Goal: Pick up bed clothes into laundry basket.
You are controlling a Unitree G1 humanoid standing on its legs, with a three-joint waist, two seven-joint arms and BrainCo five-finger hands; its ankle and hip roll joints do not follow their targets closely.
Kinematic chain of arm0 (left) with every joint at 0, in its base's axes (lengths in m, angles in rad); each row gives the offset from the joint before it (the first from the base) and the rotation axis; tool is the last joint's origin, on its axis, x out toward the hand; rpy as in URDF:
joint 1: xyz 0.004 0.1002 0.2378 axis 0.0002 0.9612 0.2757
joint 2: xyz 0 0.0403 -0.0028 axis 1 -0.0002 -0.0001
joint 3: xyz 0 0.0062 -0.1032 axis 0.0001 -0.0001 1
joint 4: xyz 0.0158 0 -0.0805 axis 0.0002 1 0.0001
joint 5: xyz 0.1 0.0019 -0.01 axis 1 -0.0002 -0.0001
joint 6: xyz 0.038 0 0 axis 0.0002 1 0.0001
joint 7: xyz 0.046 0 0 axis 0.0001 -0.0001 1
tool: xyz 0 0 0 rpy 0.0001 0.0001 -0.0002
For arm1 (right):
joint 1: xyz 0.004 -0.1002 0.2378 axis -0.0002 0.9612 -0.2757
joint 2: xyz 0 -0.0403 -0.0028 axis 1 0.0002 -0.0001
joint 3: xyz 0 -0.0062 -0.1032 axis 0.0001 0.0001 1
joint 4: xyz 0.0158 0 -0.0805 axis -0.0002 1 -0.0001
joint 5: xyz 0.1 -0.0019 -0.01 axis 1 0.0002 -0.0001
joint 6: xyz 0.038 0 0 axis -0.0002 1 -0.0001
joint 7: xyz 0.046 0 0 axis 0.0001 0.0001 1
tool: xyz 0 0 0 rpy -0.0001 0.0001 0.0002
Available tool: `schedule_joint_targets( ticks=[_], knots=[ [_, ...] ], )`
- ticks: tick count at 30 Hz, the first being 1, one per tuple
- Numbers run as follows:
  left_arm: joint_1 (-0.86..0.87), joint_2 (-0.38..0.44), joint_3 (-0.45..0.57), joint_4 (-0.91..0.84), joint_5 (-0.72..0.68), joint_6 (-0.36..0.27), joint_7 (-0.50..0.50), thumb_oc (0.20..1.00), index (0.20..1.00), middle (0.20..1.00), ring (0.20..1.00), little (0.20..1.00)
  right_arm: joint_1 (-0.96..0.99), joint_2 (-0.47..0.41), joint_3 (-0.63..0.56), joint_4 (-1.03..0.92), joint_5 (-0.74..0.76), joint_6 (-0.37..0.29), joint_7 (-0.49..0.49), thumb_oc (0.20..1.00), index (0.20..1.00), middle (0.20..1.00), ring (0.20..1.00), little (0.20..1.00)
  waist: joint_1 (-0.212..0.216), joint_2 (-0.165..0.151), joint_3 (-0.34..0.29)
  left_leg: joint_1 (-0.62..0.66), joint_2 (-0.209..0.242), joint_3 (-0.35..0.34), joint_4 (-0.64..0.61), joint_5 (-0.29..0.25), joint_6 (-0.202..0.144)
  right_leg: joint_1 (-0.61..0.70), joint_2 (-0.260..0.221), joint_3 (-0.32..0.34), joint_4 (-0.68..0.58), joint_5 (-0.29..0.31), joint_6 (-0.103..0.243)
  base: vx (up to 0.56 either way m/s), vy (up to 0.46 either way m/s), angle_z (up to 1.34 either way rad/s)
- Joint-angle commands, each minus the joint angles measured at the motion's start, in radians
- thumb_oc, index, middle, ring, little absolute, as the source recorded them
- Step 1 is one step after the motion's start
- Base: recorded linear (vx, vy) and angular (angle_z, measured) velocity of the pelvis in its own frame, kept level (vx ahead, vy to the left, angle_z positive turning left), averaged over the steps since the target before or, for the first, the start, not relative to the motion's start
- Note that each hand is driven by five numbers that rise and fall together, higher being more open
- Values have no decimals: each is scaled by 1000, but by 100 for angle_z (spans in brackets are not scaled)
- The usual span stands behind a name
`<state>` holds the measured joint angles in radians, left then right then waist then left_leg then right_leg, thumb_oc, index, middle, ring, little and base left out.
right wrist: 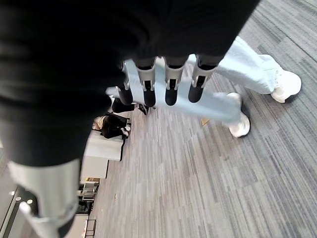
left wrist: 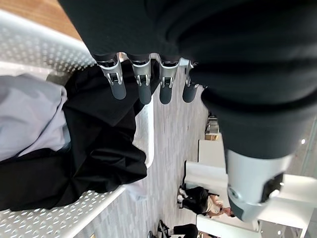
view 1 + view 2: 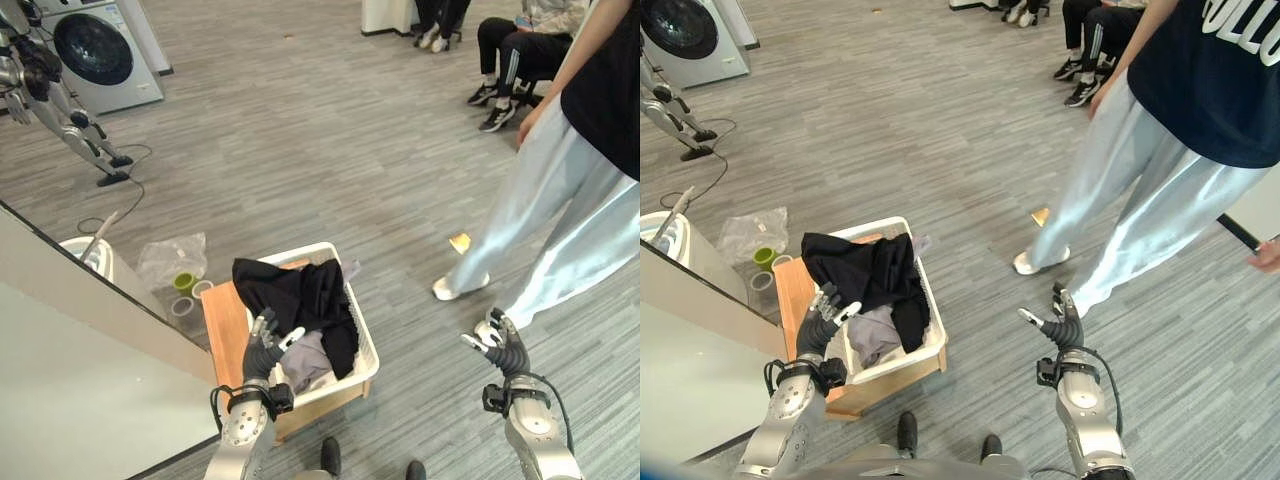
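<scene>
Black bed clothes [image 3: 305, 300] lie draped over grey cloth [image 3: 308, 358] inside the white laundry basket [image 3: 362, 330]. My left robot hand [image 3: 265, 346] hovers open-fingered over the basket's near end; my right robot hand [image 3: 500, 342] hangs open and empty above the floor [image 3: 300, 150], near a standing person [image 3: 560, 190].

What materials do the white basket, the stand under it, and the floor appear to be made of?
The laundry basket looks like matte white plastic: its walls have rows of small punched holes. The stand beneath seems to be light wood or wood veneer, with a warm, smooth brown surface. The floor is probably grey striped carpet tile or vinyl; the fine lines leave that open.
</scene>
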<state>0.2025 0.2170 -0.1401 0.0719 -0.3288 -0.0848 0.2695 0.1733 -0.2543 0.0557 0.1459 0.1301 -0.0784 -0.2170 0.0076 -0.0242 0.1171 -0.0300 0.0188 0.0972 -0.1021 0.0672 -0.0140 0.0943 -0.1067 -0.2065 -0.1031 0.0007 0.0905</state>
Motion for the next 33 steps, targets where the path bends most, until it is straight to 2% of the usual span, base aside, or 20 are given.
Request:
schedule_joint_targets(
  ticks=[1, 16, 26, 29, 33],
  knots=[
    [-59, 20, 13, -18, 59, -72, 6, 1000, 1000, 1000, 1000, 1000, -22, -10, -23, -47, 2, -77, 4, 1000, 1000, 1000, 1000, 1000, 17, 11, -22, 59, 68, 59, 15, -70, -53, -11, -53, -54, 61, -54, 54, -38, -35, 7],
    [-43, 24, -1, -21, 19, -84, -18, 1000, 1000, 1000, 1000, 1000, 0, -8, -16, -47, 19, -85, 13, 1000, 1000, 1000, 1000, 1000, 2, 28, -21, 81, 81, 69, 15, -67, -62, 19, -41, -46, 27, -46, 47, -5, -4, 0],
    [-38, 23, -5, -1, 11, -78, -20, 1000, 1000, 1000, 1000, 1000, 6, -6, -11, -27, 8, -78, 7, 1000, 1000, 1000, 1000, 1000, -2, 28, -20, 96, 83, 73, 15, -72, -60, 28, -39, -43, 25, -48, 44, 0, 0, 0],
    [-40, 8, 15, -16, -37, -87, 6, 1000, 1000, 1000, 1000, 1000, -1, -18, 4, 2, -83, -46, -28, 1000, 1000, 1000, 1000, 1000, 1, 26, -18, 98, 81, 73, 15, -73, -58, 31, -39, -43, 25, -48, 45, 0, 0, 0],
    [-34, 20, 51, -91, -53, -111, 19, 1000, 1000, 1000, 1000, 1000, 2, -25, -16, -68, -65, -51, -27, 1000, 1000, 1000, 1000, 1000, -1, 26, -13, 97, 80, 70, 15, -72, -58, 26, -40, -39, 27, -47, 46, 0, 0, 0]
  ],
)
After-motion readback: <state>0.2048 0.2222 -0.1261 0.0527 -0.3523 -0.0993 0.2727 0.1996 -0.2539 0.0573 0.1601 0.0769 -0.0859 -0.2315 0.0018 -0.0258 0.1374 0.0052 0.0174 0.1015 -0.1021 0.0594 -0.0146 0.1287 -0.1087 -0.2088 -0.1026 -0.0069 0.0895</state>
